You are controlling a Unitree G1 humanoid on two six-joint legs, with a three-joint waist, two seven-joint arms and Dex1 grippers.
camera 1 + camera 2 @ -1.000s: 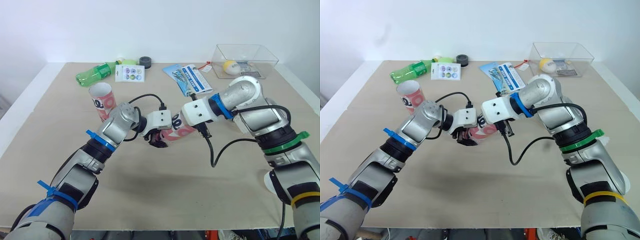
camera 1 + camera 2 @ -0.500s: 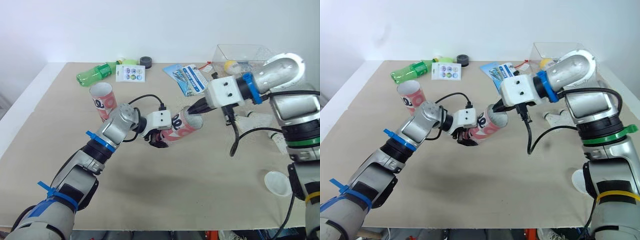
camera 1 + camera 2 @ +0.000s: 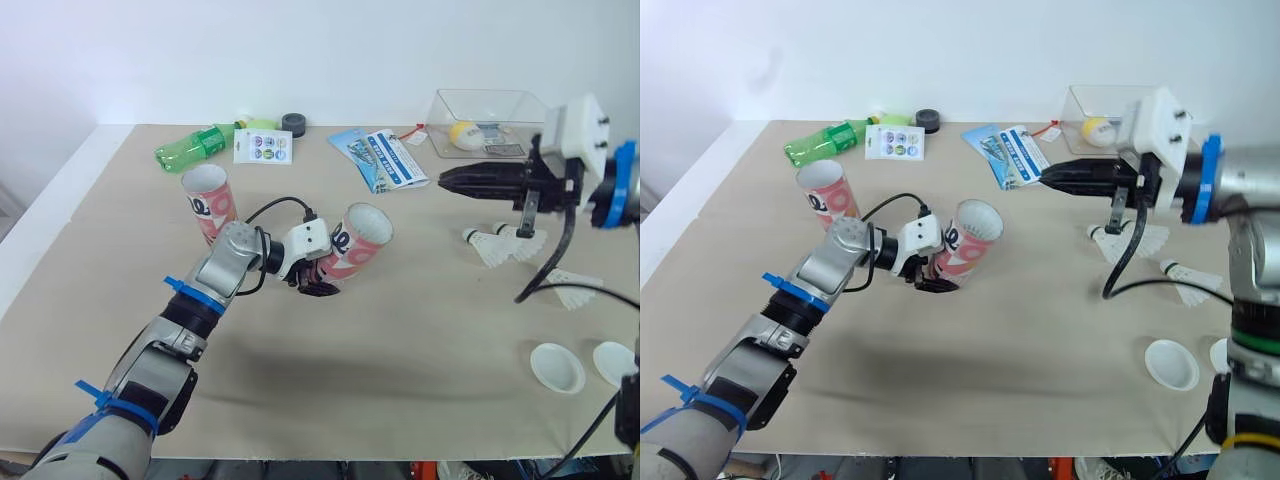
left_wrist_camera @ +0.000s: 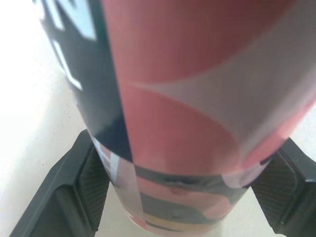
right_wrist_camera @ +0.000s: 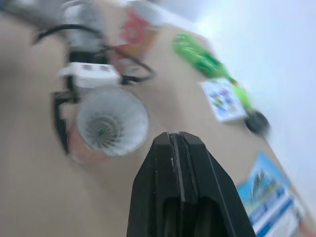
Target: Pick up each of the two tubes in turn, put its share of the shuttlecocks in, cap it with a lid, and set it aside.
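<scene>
My left gripper (image 3: 318,284) is shut on a red and white tube (image 3: 352,243), holding it tilted above the table with its open mouth facing right and up. In the right wrist view a shuttlecock (image 5: 111,122) sits inside that tube (image 5: 81,153). My right gripper (image 3: 445,181) is shut and empty, hanging in the air well to the right of the tube's mouth. A second tube (image 3: 207,200) stands upright at the left. Three shuttlecocks (image 3: 495,245) (image 3: 572,289) lie on the table at the right. Two white lids (image 3: 557,367) (image 3: 615,361) lie near the front right.
At the back lie a green bottle (image 3: 195,148), a white card (image 3: 260,146), a black roll (image 3: 292,123) and blue packets (image 3: 385,158). A clear box (image 3: 490,120) holding a yellow ball stands at the back right. The table's front edge is near the lids.
My right gripper has pulled out of the tube's mouth and swung far to the right, shut. The left gripper has tipped the tube's mouth more upward.
</scene>
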